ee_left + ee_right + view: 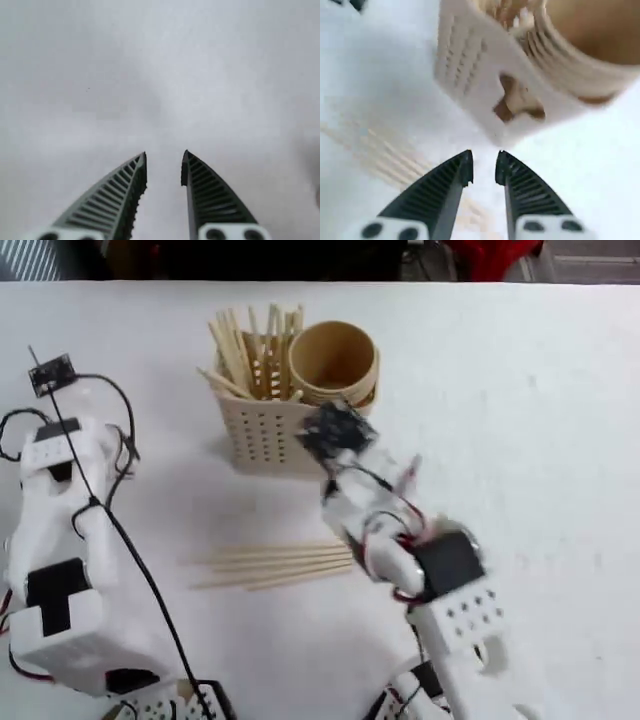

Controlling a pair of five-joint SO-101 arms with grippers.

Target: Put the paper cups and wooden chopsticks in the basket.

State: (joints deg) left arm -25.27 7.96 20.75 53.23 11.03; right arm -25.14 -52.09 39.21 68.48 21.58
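Near the far edge of the white counter point(520, 390), about midway along it, stands a pale perforated basket point(262, 430). A nested stack of brown paper cups point(333, 362) sits in the end of it toward the counter's right edge. A bunch of chopsticks point(250, 355) stands in the other end, fanning outward. How many cups are stacked is hard to tell, and their lower parts are hidden by the basket wall. Loose chopsticks point(272, 565) lie flat in a sheaf nearer the arms, apart from the basket, with their right ends hidden under the right arm point(445, 575).

From above, the right arm stretches toward the basket and its wrist covers the basket's near right corner. The right wrist view shows the right hand point(483, 161) just short of the basket wall, its fingers a narrow gap apart and holding nothing. That view also shows a cutout point(512, 102) in the wall, with the loose chopsticks blurred off to one side. The left arm point(60, 540) reaches forward along the counter's left edge. The left hand point(164, 159) is slightly open and empty over bare counter.
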